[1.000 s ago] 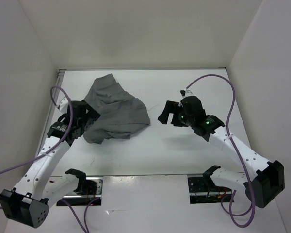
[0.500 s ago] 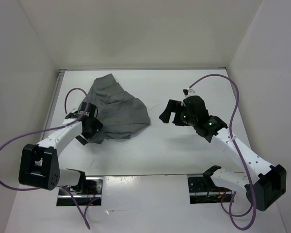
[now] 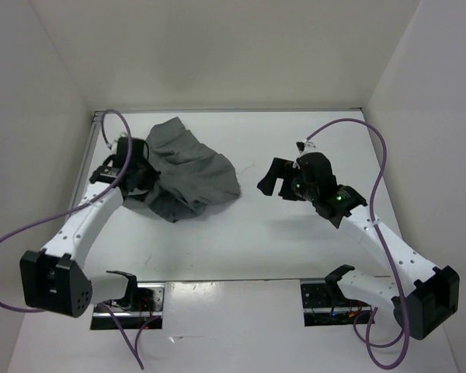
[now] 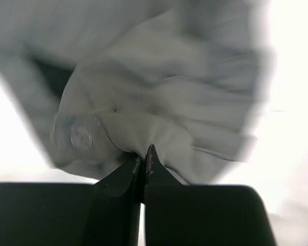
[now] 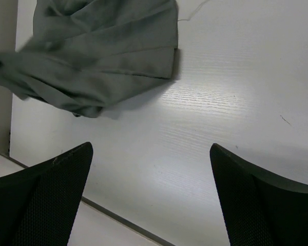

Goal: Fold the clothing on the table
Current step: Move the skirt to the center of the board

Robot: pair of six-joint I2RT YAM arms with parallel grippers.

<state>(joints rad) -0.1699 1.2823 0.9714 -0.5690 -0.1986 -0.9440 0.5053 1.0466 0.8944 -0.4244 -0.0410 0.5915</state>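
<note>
left gripper (image 4: 145, 151) pinching clothing (image 4: 185, 92), right gripper (image 5: 150, 147) spread

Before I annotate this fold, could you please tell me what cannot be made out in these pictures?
Top view: fingertips of the left gripper, hidden under its own arm.
Left wrist view: the clothing has its outline blurred and cut off by the frame.
Right wrist view: the clothing's far side, cut off by the top edge.

- A robotics lab test cell: a plain white flat counter (image 3: 279, 233) boxed in by bare white wall panels (image 3: 217, 54).
- A white-and-black jointed robot arm (image 3: 81, 229) is bolted at lower left, with its twin (image 3: 388, 249) at lower right.
- Loose purple cables (image 3: 383, 167) loop off both.
</note>
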